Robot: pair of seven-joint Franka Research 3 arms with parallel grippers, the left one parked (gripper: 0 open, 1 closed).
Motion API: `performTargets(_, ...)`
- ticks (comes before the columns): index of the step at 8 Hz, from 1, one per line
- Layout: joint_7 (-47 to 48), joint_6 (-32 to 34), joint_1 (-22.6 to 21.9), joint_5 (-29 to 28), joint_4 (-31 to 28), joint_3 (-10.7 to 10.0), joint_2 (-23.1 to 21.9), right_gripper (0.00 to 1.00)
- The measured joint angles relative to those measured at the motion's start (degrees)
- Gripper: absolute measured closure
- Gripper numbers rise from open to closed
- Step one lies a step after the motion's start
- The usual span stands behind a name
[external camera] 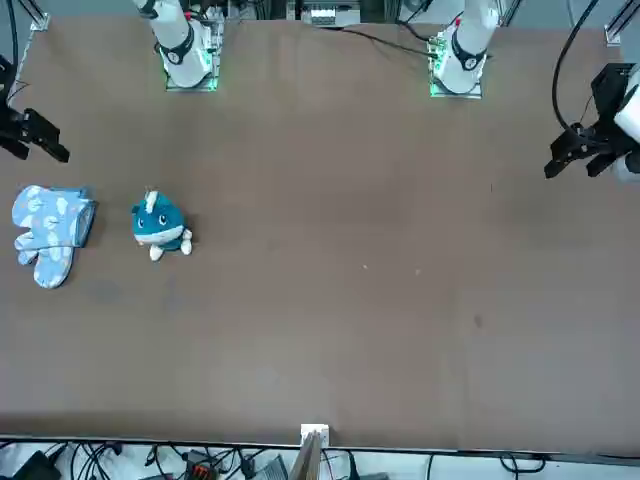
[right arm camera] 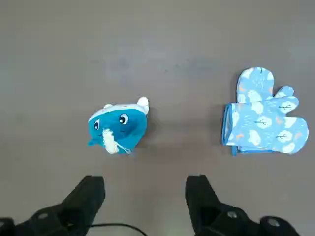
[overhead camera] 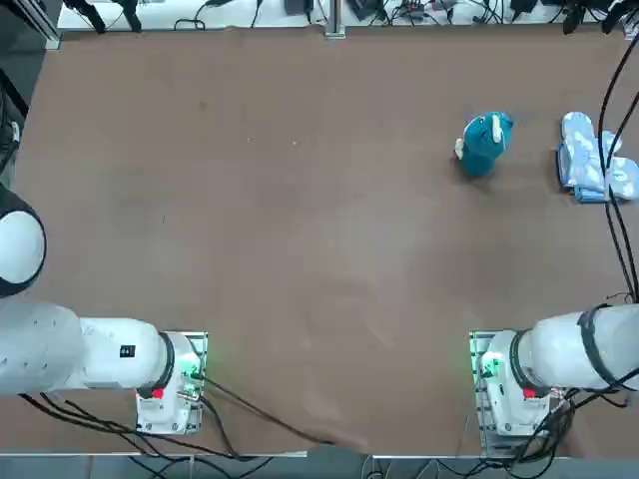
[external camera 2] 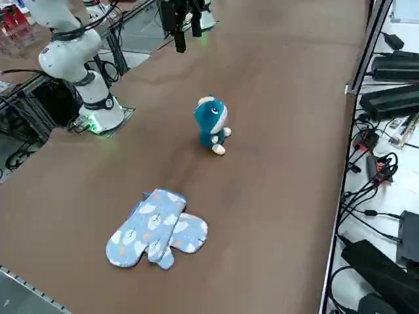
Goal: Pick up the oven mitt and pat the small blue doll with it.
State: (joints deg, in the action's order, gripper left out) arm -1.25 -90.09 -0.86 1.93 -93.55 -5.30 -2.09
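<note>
The small blue doll (overhead camera: 484, 143) (external camera: 158, 225) (external camera 2: 211, 123) (right arm camera: 118, 129) stands upright on the brown table, right of centre and towards the far side in the top view. The oven mitt (overhead camera: 591, 158) (external camera: 50, 230) (external camera 2: 154, 229) (right arm camera: 261, 118) is pale blue with a cloud pattern. It lies flat a short way from the doll, near the table's right edge, and looks like two mitts stacked. My right gripper (right arm camera: 145, 184) (external camera: 36, 148) (external camera 2: 186, 33) hangs high above the table on the robot's side of both things. It is open and holds nothing.
A black cable (overhead camera: 611, 110) from my right arm hangs over the mitt in the top view. The right arm's base (overhead camera: 509, 384) sits at the near table edge. Cables and black boxes (external camera 2: 393, 65) lie beyond the far edge.
</note>
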Motion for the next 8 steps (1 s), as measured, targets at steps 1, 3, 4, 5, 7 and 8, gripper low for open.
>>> performTargets(1, -0.07, 0.0, 0.0, 0.0, 0.0, 0.0, 0.03, 0.0)
performTargets(3, -0.19, -0.02, 0.01, 0.04, 0.05, 0.0, 0.15, 0.0)
performTargets(4, -0.21, -0.02, -0.02, 0.62, 0.3, 0.02, 0.61, 0.0)
performTargets(5, -0.67, -0.01, -0.12, 2.61, 0.56, 0.11, 1.34, 0.0)
performTargets(7, -2.82, -0.44, -1.0, 10.23, -0.04, 0.3, 3.19, 0.0)
performTargets(8, -3.13, -1.98, -1.53, 12.67, -1.43, 0.33, 3.87, 0.0)
